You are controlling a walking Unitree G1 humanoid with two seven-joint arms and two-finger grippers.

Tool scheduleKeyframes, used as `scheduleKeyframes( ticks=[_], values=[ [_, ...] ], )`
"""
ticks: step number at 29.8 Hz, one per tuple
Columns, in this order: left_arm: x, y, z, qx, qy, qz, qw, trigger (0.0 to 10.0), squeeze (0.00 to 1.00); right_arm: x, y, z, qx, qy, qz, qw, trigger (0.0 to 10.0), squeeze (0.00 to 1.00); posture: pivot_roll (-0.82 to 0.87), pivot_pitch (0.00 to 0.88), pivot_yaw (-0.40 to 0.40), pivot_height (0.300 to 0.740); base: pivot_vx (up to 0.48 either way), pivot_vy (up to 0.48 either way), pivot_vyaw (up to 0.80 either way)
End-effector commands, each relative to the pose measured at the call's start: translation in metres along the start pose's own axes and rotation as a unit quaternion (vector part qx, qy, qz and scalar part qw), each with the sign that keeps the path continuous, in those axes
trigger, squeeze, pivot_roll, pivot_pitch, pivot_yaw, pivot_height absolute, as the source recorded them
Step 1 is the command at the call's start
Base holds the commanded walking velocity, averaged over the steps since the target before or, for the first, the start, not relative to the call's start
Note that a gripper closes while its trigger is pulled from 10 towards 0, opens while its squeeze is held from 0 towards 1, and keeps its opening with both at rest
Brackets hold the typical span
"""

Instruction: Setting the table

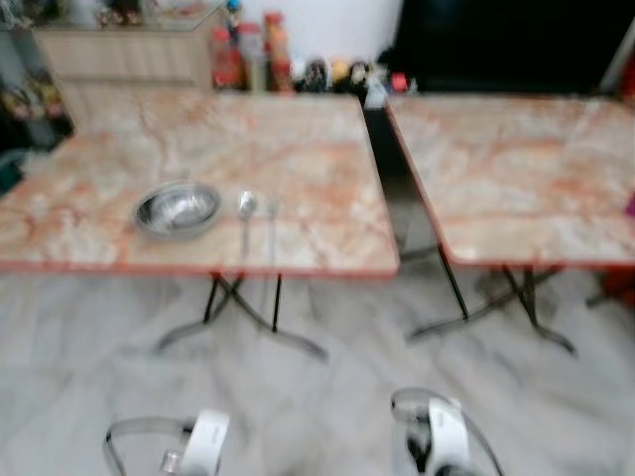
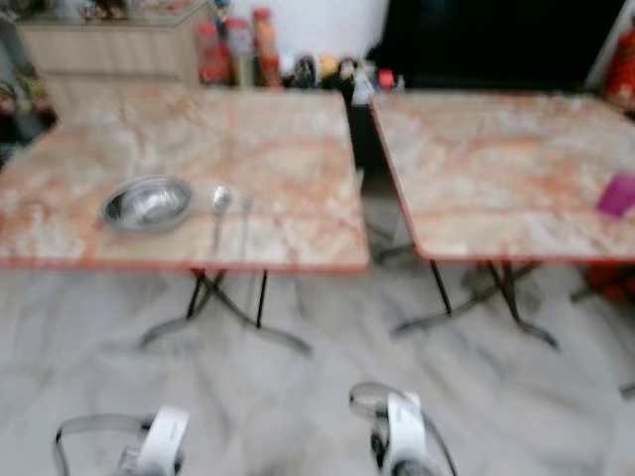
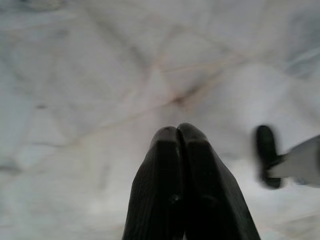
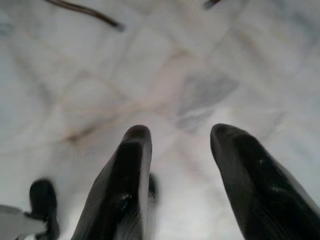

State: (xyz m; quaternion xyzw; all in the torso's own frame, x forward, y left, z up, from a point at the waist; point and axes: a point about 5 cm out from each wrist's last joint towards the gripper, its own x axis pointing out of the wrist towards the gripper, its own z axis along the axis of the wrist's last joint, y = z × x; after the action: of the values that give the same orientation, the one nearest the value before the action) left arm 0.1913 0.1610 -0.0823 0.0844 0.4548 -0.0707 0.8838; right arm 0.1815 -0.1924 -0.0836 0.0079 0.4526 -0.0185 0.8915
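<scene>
A steel bowl (image 1: 179, 208) sits near the front edge of the left marble-topped table (image 1: 298, 149). Just to its right lie a spoon (image 1: 246, 213) and a second thin utensil (image 1: 270, 230), side by side and pointing toward the front edge. Both arms hang low over the floor, well short of the table. My left gripper (image 3: 178, 132) points at the floor with its fingers pressed together and nothing between them. My right gripper (image 4: 181, 134) also points at the floor, its fingers spread apart and holding nothing.
A second marble table (image 1: 516, 169) stands to the right across a narrow gap, with a small pink object (image 2: 617, 194) on it. Bottles and jars (image 1: 248, 55) line the back by a wooden cabinet (image 1: 129, 50). The floor (image 1: 327, 397) is pale marble tile.
</scene>
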Motion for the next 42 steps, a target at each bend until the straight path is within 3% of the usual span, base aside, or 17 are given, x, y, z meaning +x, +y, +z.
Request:
scheduleKeyframes(
  ticks=[1, 42],
  values=[
    [-0.0019, 0.0114, -0.007, 0.0, 0.014, 0.013, 1.0, 10.0, 0.0, 0.0025, 0.01, 0.0101, 0.004, -0.017, 0.012, 1.0, 10.0, 0.0, -0.03, 0.0, -0.042, 0.74, 0.0, -0.412, 0.0],
    [-0.0021, 0.0099, -0.0088, 0.003, 0.016, 0.008, 1.0, 10.0, 0.0, 0.0016, 0.0098, 0.0054, 0.007, -0.013, 0.009, 1.0, 10.0, 0.0, -0.05, 0.0, -0.032, 0.74, 0.0, -0.415, 0.0]
  ],
)
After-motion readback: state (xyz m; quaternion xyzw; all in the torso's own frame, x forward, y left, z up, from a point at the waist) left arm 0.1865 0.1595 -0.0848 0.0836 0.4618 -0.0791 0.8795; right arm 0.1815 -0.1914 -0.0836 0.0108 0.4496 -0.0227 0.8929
